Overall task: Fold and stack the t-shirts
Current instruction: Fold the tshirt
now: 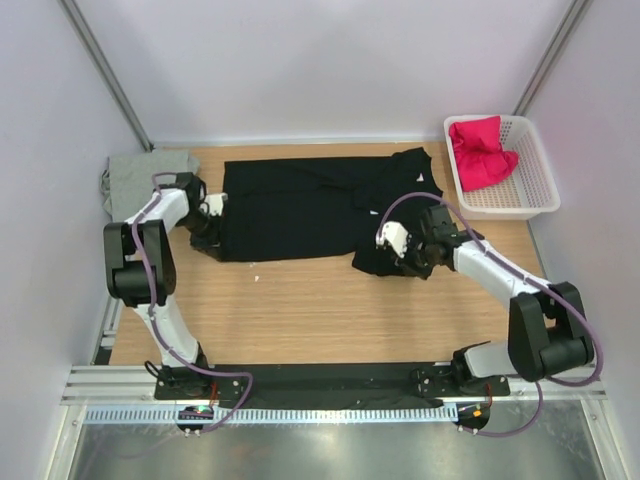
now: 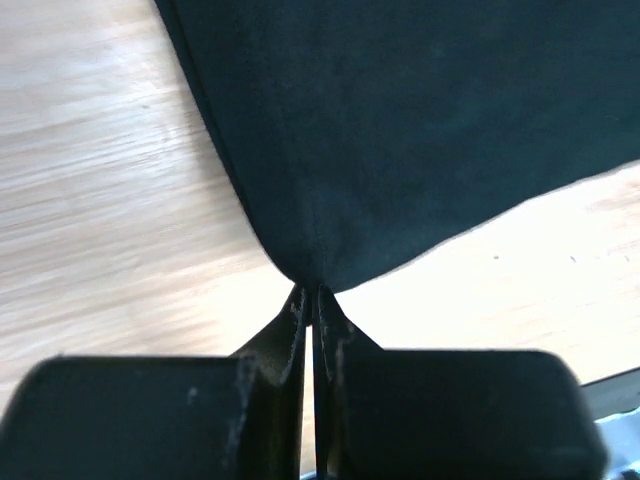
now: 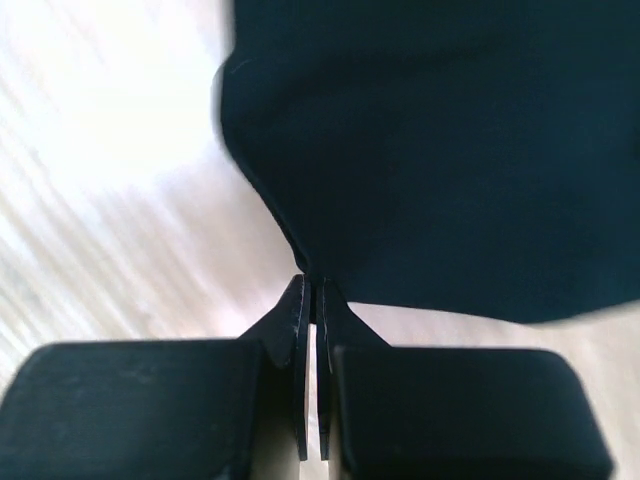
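Observation:
The black t-shirt (image 1: 300, 205) lies spread across the back of the table, its right end folded over and bunched. My left gripper (image 1: 213, 237) is shut on its near left corner; in the left wrist view the cloth (image 2: 420, 130) runs into the closed fingertips (image 2: 311, 293). My right gripper (image 1: 400, 262) is shut on the shirt's near right edge; the right wrist view shows the cloth (image 3: 450, 150) pinched at the tips (image 3: 312, 287). The grey t-shirt (image 1: 140, 178) lies at the back left. The magenta-red t-shirt (image 1: 482, 150) lies crumpled in the basket.
A white mesh basket (image 1: 530, 195) stands at the back right. Bare wooden tabletop (image 1: 300, 310) stretches between the shirt and the arm bases. Grey walls close in on the left, back and right.

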`<state>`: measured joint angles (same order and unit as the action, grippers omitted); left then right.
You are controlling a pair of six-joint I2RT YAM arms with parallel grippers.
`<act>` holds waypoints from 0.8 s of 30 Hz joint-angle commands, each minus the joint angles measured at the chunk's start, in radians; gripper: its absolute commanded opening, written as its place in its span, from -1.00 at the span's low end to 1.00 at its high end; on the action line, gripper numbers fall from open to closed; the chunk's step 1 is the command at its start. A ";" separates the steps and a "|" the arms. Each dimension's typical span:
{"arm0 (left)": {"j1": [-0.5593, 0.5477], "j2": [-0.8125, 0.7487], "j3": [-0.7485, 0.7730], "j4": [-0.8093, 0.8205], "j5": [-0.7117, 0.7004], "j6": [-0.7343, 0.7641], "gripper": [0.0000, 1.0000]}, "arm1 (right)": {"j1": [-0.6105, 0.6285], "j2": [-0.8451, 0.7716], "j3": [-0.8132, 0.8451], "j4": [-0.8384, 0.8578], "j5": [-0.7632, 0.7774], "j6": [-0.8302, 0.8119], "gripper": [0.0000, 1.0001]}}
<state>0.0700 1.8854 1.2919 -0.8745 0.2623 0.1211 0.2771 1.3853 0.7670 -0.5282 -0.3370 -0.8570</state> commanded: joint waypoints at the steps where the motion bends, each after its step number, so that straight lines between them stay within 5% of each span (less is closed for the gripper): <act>1: 0.007 -0.097 0.086 -0.072 0.011 0.067 -1.00 | -0.024 -0.101 0.110 0.043 0.007 0.094 -0.97; 24: 0.005 0.099 0.579 -0.199 0.043 0.098 -1.00 | -0.200 0.069 0.532 0.192 0.006 0.154 -0.97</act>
<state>0.0700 1.9789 1.8057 -1.0470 0.2829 0.2142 0.0826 1.4353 1.2266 -0.4065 -0.3248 -0.7181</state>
